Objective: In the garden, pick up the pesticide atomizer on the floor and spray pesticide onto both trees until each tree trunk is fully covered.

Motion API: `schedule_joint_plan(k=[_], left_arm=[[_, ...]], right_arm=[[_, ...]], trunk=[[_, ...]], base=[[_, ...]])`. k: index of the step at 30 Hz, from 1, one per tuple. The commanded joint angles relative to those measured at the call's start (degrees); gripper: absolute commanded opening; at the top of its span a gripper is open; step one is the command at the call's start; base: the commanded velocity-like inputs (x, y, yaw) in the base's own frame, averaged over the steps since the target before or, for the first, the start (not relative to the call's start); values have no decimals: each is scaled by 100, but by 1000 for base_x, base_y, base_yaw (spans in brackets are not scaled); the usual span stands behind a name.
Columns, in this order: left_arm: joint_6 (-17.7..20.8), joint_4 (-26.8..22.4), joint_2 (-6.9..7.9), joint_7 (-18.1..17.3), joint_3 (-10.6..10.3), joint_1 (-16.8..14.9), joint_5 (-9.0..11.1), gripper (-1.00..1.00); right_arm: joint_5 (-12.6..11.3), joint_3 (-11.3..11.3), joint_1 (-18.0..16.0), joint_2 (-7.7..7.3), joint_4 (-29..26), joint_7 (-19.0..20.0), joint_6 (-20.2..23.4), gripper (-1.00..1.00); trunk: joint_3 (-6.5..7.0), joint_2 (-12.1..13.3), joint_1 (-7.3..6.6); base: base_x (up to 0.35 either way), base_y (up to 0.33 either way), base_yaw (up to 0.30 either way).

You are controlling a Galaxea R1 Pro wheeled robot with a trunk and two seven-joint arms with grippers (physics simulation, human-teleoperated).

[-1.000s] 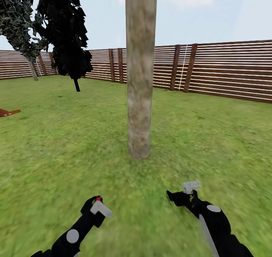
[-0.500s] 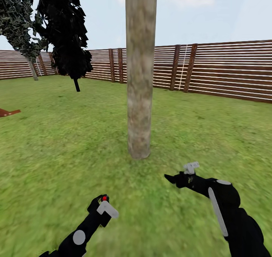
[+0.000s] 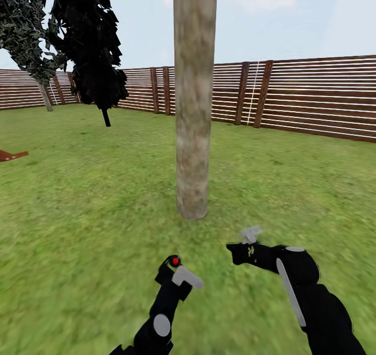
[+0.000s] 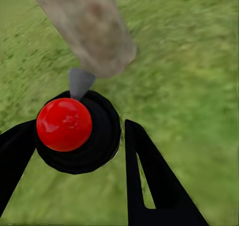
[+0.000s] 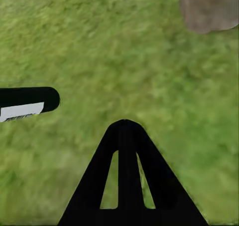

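A thick mottled grey-brown tree trunk (image 3: 194, 109) rises from the lawn straight ahead, with its base just beyond both arms. My left gripper (image 3: 177, 272) is shut on the pesticide atomizer (image 3: 174, 262), a small black body with a red cap. In the left wrist view the atomizer (image 4: 77, 131) sits between the black fingers of the left gripper (image 4: 74, 136), and its grey nozzle points at the trunk (image 4: 87, 29). My right gripper (image 3: 241, 243) hangs shut over the grass to the right of the trunk's base. Its wrist view shows the right gripper (image 5: 89, 111) with its fingers closed together, and the trunk (image 5: 209, 9) ahead. Pesticide is out of view.
A brown slatted fence (image 3: 313, 96) runs across the back. A thin-trunked black-leaved tree (image 3: 94, 47) and a farther grey-green tree (image 3: 26, 31) stand at the back left. A red-brown object (image 3: 10, 155) lies at the left edge. Green lawn (image 3: 78, 198) stretches all around.
My left arm has swung right and forward with the atomizer, closer to the trunk's base. The right gripper has risen and shifted slightly left toward the trunk.
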Motion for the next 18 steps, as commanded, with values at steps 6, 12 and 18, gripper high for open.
schedule_joint_plan(k=[6,12,18], left_arm=[[78,7,-79,274,-20,-7,-63,-100],[66,17,-75,290,-12,-7,-63,-100],[16,19,-71,320,-12,-7,-63,-100]], right_arm=[[41,238,-45,-42,-13,20,313,-100],[22,256,-61,-52,-14,66,310,-100],[-46,256,-65,-59,-14,141,302,-100]], trunk=[[-6,-2,-1],[-6,-2,-1],[-6,-2,-1]], base=[[0,0,0],[0,0,0],[0,0,0]])
